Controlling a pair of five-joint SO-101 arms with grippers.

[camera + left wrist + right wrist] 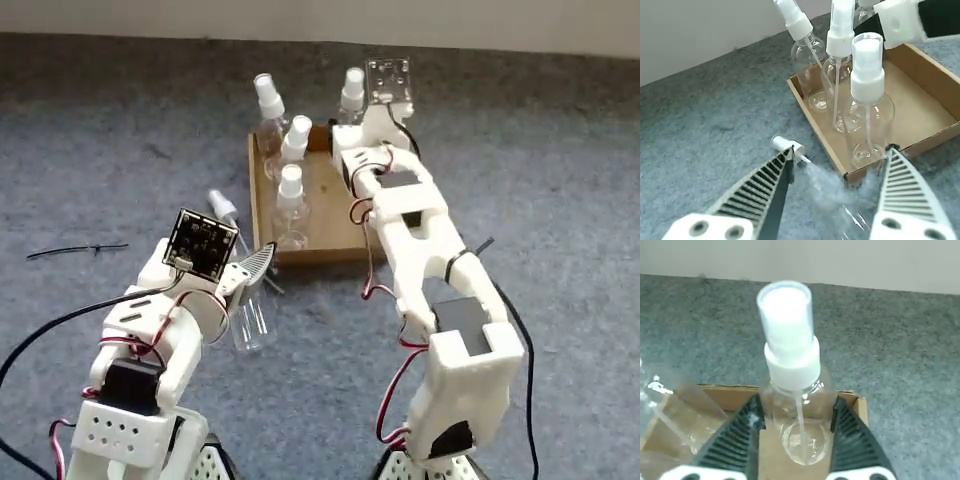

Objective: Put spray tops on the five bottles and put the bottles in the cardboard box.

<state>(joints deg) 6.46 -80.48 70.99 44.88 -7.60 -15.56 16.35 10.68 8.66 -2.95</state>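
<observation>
Clear plastic: the uncapped bottle (250, 322) lies on its side on the grey carpet (120, 150), just off the near edge of the cardboard box (310, 256). Your left gripper (840, 152) straddles it with jaws wide, the bottle's long axis running from the jaws toward the box, and the loose spray top (786, 145) lies just beyond. Your right gripper (796, 425) is clamped on a capped bottle (792, 390) at the box's far right corner, and three capped bottles (290, 195) stand along its left edge.
</observation>
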